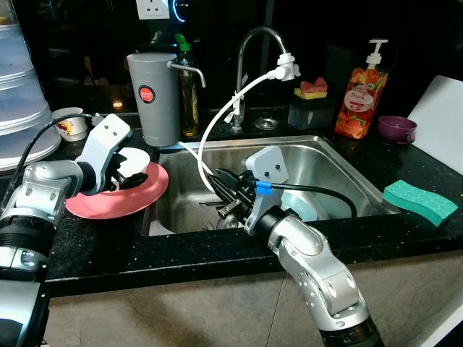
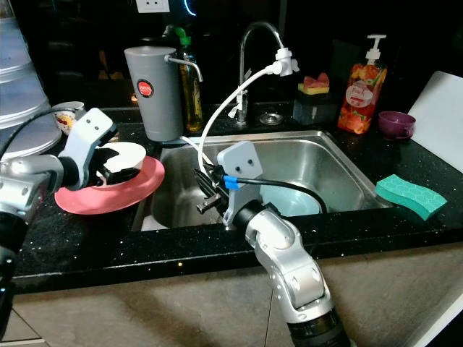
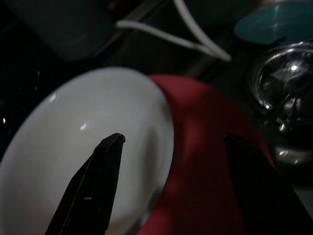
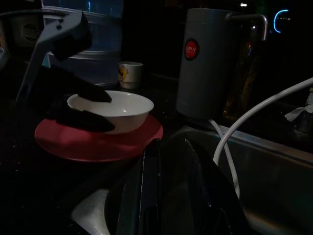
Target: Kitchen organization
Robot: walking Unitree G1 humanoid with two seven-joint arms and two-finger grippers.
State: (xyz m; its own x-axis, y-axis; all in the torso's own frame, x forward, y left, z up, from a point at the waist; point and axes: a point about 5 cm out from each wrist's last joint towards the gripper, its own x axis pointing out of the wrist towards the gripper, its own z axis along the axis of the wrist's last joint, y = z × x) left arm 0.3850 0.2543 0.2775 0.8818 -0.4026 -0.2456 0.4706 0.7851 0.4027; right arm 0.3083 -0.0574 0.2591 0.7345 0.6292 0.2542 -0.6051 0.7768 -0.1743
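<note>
Dark kitchen counter w/ a steel sink (image 1: pixel 340 155) in the middle, seen from the robot's head. On the counter left of the sink lies a red plate (image 1: pixel 119 195) w/ a white bowl (image 1: pixel 134 160) sitting on it. The left gripper (image 1: pixel 129 172) is at the bowl, fingers spread, one finger over the rim and inside the bowl, the other outside near the plate; in the left wrist view the fingertips (image 3: pixel 110 147) stand apart w/ nothing pinched between them, so it looks open around the rim, not clamped.

The right gripper (image 1: pixel 228 194) hovers over the left part of the sink; its fingers look close together, approx. shut, and whether they hold anything can't be told. A teal dish (image 1: pixel 318 206) lies in the basin behind the right arm, and the left wrist view shows something glassy (image 3: pixel 286 83) in there too.

Far side: grey water dispenser (image 1: pixel 153 97), tap (image 1: pixel 253 50) w/ a white hose (image 1: pixel 217 116) trailing into the sink, orange soap bottle (image 1: pixel 362 90), purple cup (image 1: pixel 396 130). A green sponge (image 1: pixel 419 201) sits near right.

Progress, as a judgement: early to mid. Bowl and plate are out on the counter, but dishes remain in the sink, so clearing and sorting are left
</note>
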